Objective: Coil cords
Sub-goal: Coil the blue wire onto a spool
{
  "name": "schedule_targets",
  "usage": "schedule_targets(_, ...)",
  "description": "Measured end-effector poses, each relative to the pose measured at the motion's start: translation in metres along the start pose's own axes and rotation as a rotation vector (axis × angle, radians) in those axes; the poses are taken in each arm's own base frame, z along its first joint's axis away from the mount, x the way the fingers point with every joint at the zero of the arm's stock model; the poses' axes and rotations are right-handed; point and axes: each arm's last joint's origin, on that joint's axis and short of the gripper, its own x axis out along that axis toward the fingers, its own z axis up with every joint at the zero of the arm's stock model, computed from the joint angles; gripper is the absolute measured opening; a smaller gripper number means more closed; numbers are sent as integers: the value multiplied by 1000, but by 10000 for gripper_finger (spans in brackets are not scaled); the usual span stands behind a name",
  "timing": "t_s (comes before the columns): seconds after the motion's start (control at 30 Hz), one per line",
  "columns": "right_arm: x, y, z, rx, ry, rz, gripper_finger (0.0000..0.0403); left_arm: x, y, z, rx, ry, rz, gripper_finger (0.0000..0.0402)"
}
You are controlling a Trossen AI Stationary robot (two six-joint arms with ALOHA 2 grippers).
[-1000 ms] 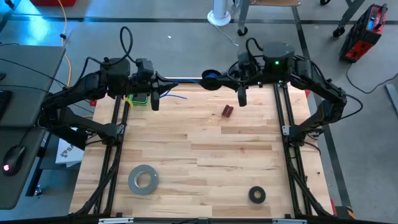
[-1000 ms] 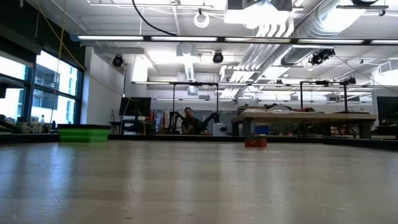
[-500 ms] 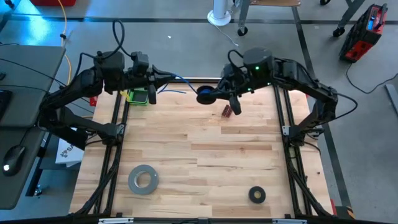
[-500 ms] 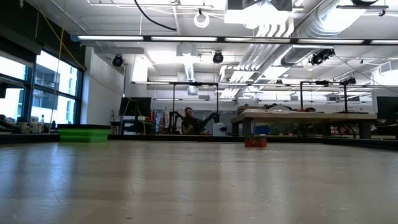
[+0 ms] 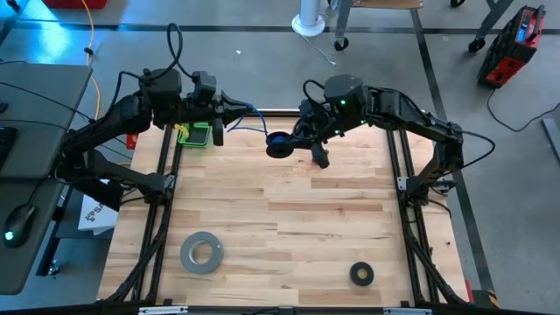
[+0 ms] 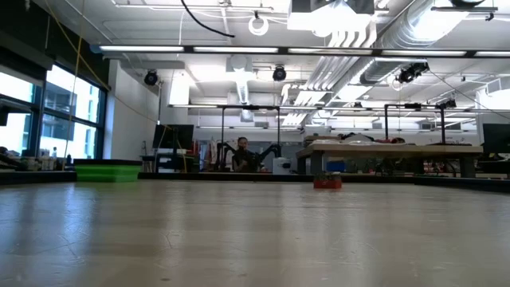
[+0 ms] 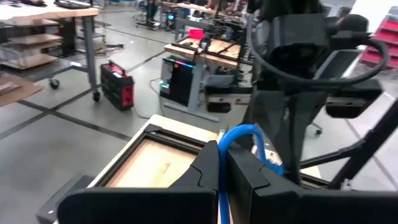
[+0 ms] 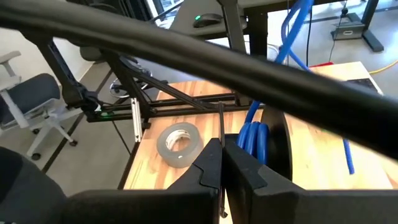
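Both arms reach inward over the far end of the bench (image 5: 289,210). The left gripper (image 5: 229,112) is clenched on a strand of the blue cable (image 5: 252,129), which runs between its fingers (image 7: 205,171). The right gripper (image 5: 293,140) (tilted toward the left arm) is clenched too, with the cable's wound loops bunched at its tip above the wood.
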Motion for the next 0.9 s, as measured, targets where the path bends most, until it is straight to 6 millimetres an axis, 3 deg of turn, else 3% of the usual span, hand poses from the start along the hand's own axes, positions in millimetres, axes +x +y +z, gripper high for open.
schedule_targets(0.67,54,-1,15,-40,-193,133,0,17,-3,6,-22,-71,-100,1)
schedule_targets(0.9,55,1,27,-74,-322,180,0,18,-5,6,-20,-68,-146,4)
